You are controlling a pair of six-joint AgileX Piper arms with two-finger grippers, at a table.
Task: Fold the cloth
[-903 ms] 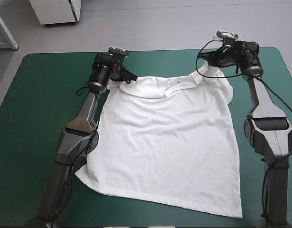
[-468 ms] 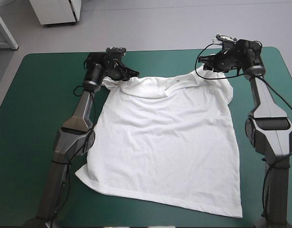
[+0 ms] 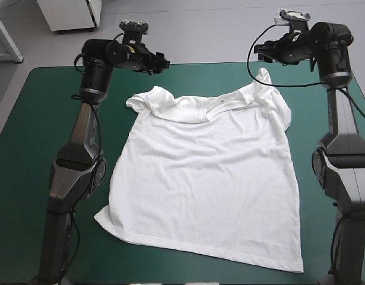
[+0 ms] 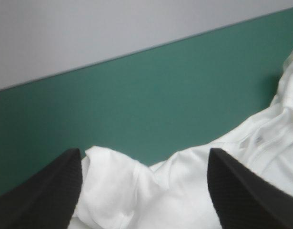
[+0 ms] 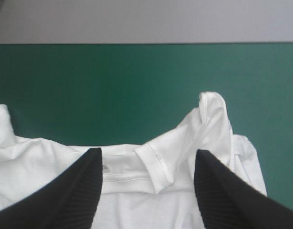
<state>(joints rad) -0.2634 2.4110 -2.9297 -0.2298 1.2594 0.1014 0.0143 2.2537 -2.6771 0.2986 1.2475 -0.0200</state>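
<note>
The white T-shirt (image 3: 209, 172) lies spread flat on the teal-green cover, collar toward the far edge, hem toward the near edge. Its two shoulders are bunched, the right one standing up in a small peak (image 3: 264, 76). My left gripper (image 3: 160, 62) hangs raised above the far left shoulder, open and holding nothing. My right gripper (image 3: 263, 51) is lifted above the far right shoulder, also open and empty. In the left wrist view the T-shirt (image 4: 184, 186) lies below the open gripper (image 4: 144, 191). The right wrist view shows the collar (image 5: 156, 171) beneath the open gripper (image 5: 147, 188).
Bare teal-green cover (image 3: 34, 148) lies left of the T-shirt, with a narrower strip at the right (image 3: 307, 119). The table's far edge (image 3: 206, 63) runs just beyond the collar.
Both grippers have let go of the T-shirt's shoulders, opened and risen up and outward. The shoulders dropped onto the table, the right one left standing in a peak.
</note>
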